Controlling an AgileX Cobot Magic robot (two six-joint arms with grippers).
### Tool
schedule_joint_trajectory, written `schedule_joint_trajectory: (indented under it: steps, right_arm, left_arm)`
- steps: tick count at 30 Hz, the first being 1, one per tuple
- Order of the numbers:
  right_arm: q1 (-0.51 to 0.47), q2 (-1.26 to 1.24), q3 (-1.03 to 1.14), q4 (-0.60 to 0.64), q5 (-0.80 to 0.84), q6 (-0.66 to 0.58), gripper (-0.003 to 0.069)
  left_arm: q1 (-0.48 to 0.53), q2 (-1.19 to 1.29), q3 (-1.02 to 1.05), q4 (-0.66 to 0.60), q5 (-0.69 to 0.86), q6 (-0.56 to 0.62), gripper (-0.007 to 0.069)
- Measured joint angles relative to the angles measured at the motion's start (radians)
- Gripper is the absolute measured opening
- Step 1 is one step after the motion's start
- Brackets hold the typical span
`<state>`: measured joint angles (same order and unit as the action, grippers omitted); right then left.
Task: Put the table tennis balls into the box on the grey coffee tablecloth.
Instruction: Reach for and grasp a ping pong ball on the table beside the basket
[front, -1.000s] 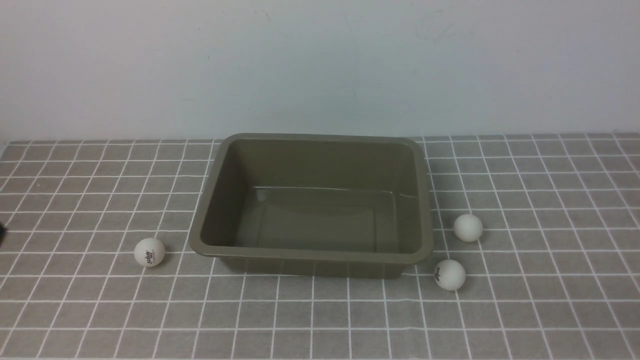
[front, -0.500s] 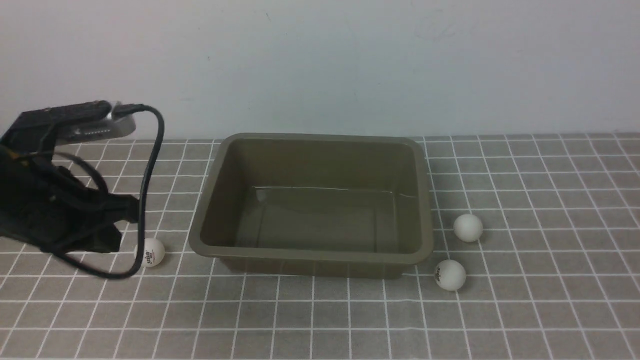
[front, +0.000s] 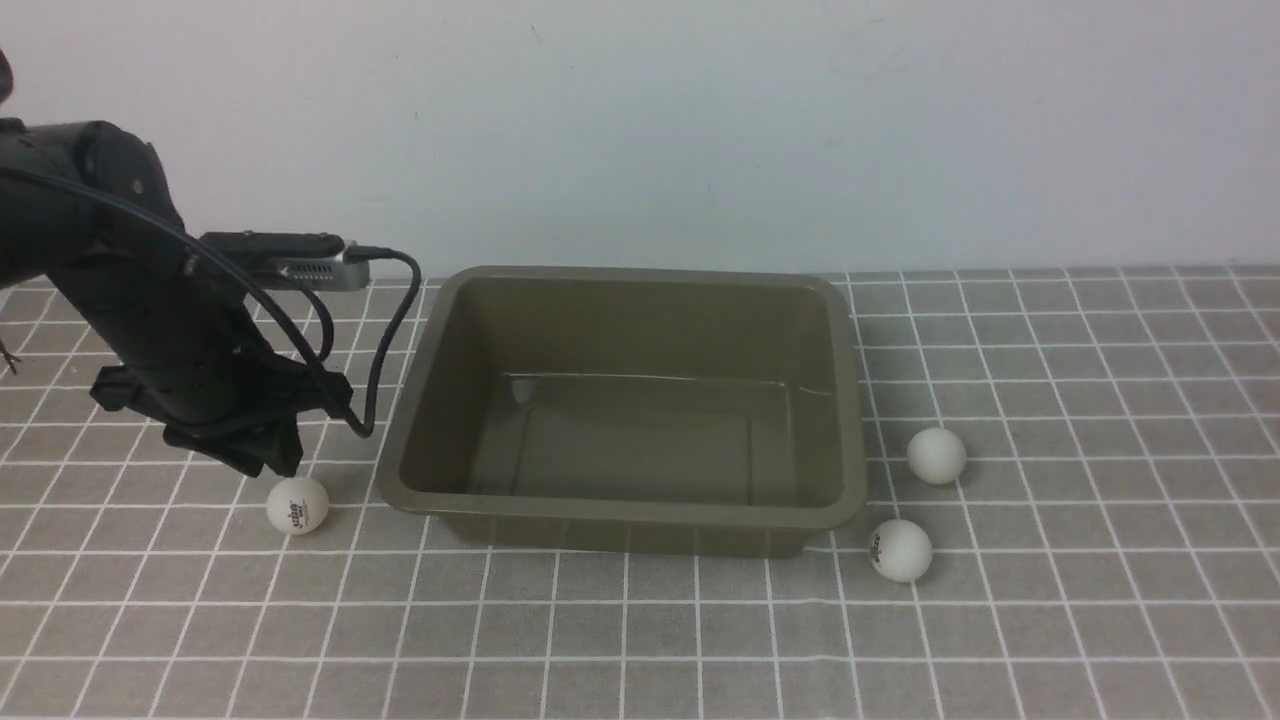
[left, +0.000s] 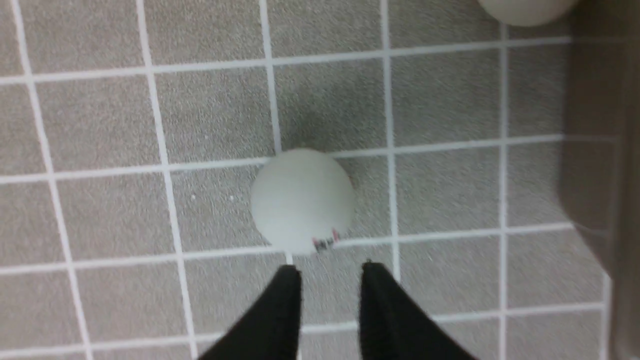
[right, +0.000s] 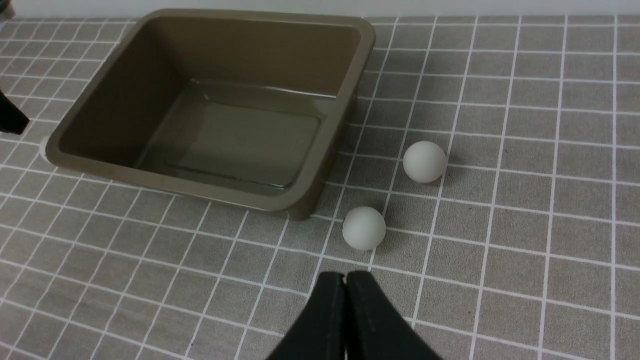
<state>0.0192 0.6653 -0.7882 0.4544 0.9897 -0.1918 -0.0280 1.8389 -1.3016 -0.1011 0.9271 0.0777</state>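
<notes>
Presently left gripper (left: 330, 267) slightly apart, gap narrower than table tennis ball (left: 302, 200); lowering now could send it rolling across tablecloth (left: 100, 100). Right gripper (right: 345, 280) pressed together.

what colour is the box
The box is plain olive-brown with glossy walls, best seen in the front view.

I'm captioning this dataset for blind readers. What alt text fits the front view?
The left gripper hangs close to a table tennis ball lying left of an empty olive-brown box on a grey checked tablecloth. A farther ball and a nearer ball lie right of the box.
</notes>
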Motion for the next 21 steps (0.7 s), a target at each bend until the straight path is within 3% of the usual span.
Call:
schedule_joint_trajectory:
  steps: [5, 10, 11, 13, 15, 21]
  right_arm:
    - [0.000, 0.027, -0.001, -0.002, -0.010, -0.001, -0.0014]
    - [0.000, 0.098, -0.022, -0.045, 0.003, -0.009, -0.0014]
    - [0.000, 0.125, -0.041, -0.063, 0.018, -0.007, -0.0014]
    - [0.000, 0.198, -0.097, -0.084, 0.057, 0.012, -0.0014]
    - [0.000, 0.273, -0.160, -0.090, 0.086, 0.027, -0.0009]
    - [0.058, 0.485, -0.248, -0.113, 0.090, 0.024, 0.0025]
  left_arm:
    - [0.000, 0.079, -0.006, 0.003, -0.052, -0.023, 0.0457]
    - [0.000, 0.127, -0.008, 0.010, -0.094, -0.028, 0.0542]
    - [0.000, 0.137, -0.008, 0.012, -0.098, -0.035, 0.0540]
    - [0.000, 0.156, -0.008, 0.015, -0.098, -0.056, 0.0465]
    - [0.000, 0.160, -0.008, 0.017, -0.094, -0.063, 0.0344]
    - [0.000, 0.146, -0.040, 0.037, -0.001, -0.069, 0.0354]
